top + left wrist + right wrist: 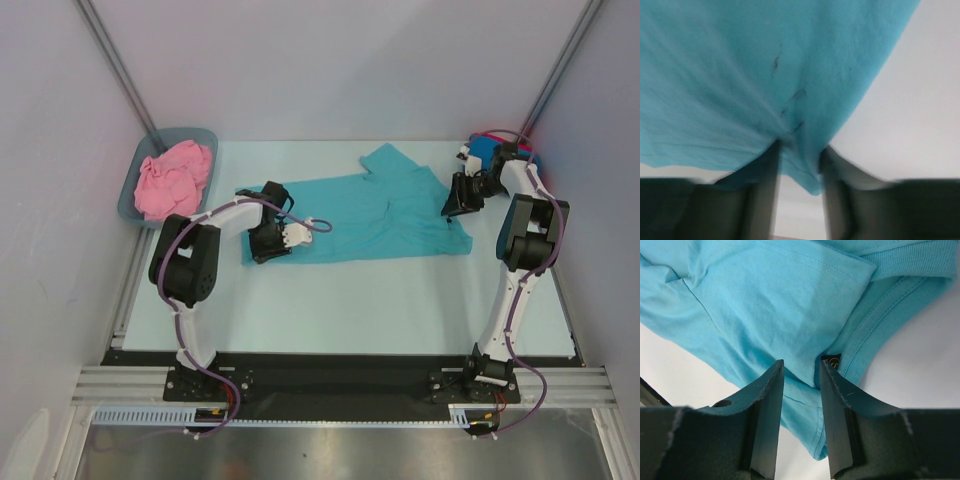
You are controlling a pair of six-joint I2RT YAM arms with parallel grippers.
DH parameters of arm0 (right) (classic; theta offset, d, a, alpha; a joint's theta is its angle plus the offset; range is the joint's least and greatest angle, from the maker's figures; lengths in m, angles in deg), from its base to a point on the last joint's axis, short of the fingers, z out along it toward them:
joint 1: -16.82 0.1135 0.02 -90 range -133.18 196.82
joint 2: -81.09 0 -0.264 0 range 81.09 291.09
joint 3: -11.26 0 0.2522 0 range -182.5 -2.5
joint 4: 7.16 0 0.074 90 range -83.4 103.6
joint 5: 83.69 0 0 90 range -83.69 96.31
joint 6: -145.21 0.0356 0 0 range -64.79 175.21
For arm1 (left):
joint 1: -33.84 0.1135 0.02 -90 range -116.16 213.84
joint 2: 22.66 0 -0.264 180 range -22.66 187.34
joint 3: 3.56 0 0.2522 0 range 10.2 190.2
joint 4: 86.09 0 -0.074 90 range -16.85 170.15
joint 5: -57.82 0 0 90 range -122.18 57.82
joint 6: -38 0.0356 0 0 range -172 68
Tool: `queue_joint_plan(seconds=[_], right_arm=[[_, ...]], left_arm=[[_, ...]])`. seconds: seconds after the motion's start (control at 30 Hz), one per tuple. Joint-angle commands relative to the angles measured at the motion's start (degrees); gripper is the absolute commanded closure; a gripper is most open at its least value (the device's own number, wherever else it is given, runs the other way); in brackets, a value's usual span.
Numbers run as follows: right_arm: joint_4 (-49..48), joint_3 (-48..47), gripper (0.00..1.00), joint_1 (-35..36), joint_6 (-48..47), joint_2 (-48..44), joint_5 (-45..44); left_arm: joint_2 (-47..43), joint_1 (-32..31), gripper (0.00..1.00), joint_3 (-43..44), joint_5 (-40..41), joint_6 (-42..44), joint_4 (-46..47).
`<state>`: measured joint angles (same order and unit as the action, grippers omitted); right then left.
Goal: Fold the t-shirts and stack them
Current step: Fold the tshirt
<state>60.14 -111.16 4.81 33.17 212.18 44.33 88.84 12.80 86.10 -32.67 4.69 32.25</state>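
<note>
A: Teal t-shirt (370, 215) where?
B: Spread on tabletop (350, 310), left gripper (799, 147) at hem, right gripper (801, 365) at collar; cloth sits between the left jaws only, clamped or not, can't tell
A: Any text?
B: Dark neck label (831, 360), unreadable

Even, diffuse white light fills the top view, bright enough to wash the walls pale. The arms throw only faint, soft-edged shadows on the bench (330, 300), and the metal strip (330, 455) along the bottom of the frame carries a dull sheen. The left wrist view is smeared: the teal t-shirt (740, 75) loses its weave, and the left claw (800, 148) is dark with fuzzy outlines. The right wrist view is crisp on the stitching, while the right claw (801, 366) at the lower edge sits dark and slightly soft.
</note>
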Motion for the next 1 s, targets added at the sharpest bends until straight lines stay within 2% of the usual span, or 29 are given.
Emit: queue_joint_plan(seconds=[0.0,0.03,0.07,0.17,0.3,0.4,0.63,0.77,0.97], right_arm=[[0.78,-1.29,0.60,0.23,0.07,0.05,0.92],[0.78,-1.29,0.60,0.23,0.07,-0.04,0.74],[0.78,-1.20,0.60,0.23,0.07,-0.13,0.48],[0.78,-1.20,0.59,0.23,0.07,-0.39,0.13],[0.69,-0.76,0.58,0.32,0.16,-1.10,0.13],[0.34,-0.15,0.58,0.50,0.42,-1.27,-0.23],[0.25,1.35,0.58,1.11,0.25,-2.94,-1.72],[0.25,2.40,0.57,1.46,-0.11,-4.87,-3.12],[1.57,3.45,0.57,1.64,-0.63,-6.90,-4.53]], left_arm=[[-2.17,0.21,0.43,0.47,0.40,0.79,-2.02],[-2.34,0.29,0.28,0.74,1.71,0.97,-2.72],[-2.69,0.38,0.27,1.18,1.55,1.49,-4.38],[-4.45,2.31,0.27,4.07,-2.57,0.89,-7.11],[-3.06,7.40,0.29,16.78,-11.88,-3.94,-12.99],[-0.95,11.62,0.31,22.08,-19.44,-6.93,-15.64],[8.18,17.08,0.35,27.72,-35.18,-13.97,-18.62],[12.42,17.52,0.34,28.78,-37.47,-14.32,-18.72],[19.44,18.49,0.34,38.78,-36.07,-15.90,-18.37]])
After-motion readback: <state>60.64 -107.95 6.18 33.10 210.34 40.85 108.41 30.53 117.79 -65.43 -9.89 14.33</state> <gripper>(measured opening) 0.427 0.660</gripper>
